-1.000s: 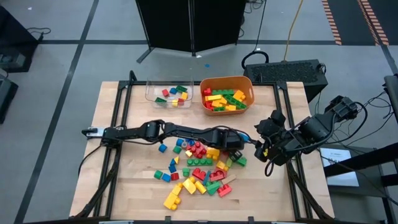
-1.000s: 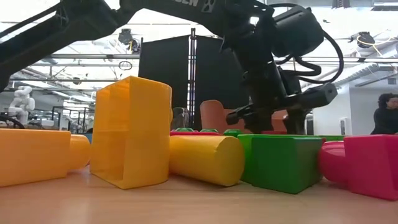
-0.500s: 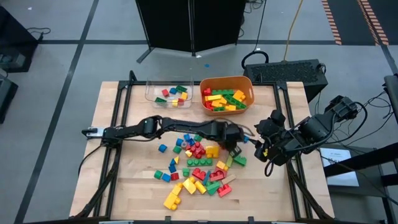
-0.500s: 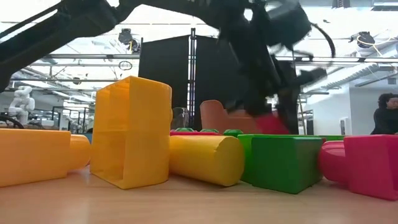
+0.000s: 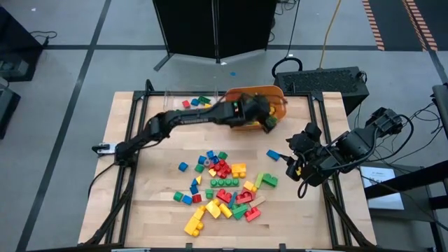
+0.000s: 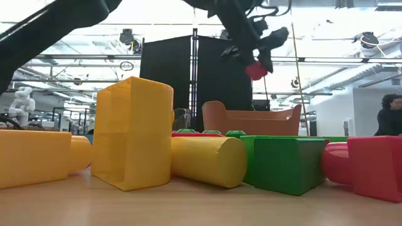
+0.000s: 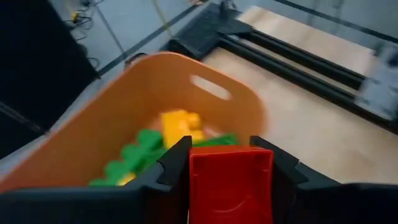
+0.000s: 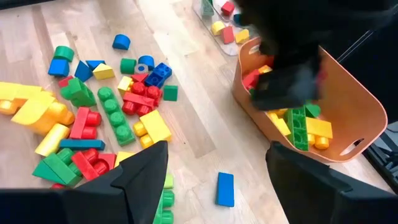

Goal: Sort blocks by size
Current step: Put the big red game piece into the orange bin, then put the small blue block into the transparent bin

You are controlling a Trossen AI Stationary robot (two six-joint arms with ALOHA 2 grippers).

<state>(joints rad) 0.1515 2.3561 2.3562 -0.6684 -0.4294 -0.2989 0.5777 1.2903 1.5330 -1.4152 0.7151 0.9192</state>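
Note:
My left gripper [image 5: 260, 115] hangs over the orange tub [image 5: 278, 94] at the table's far side, shut on a red block [image 7: 230, 180]. In the low view the red block [image 6: 255, 69] hangs well above the tub's rim [image 6: 251, 116]. Many red, yellow, green and blue blocks [image 5: 224, 183] lie loose on the table's middle. My right gripper [image 5: 291, 162] waits open and empty near the table's right edge, and its wrist view shows its fingers spread wide [image 8: 216, 152]. My left gripper pinches the red block between its two fingers [image 7: 171, 165], one on each opposite side face [image 7: 196, 177]. The block is lifted clear, above the tub's inside.
The tub holds several green, yellow and red bricks [image 8: 305, 127]. A clear tray [image 5: 171, 105] with a few small blocks stands left of the tub. A blue block [image 5: 273, 154] lies alone near my right gripper. A person [image 6: 389, 116] stands in the room beyond.
My left gripper has risen from the block pile at the table's middle right and swung toward the far edge, to above the orange tub. It carries the red block, now lifted clear of the table.

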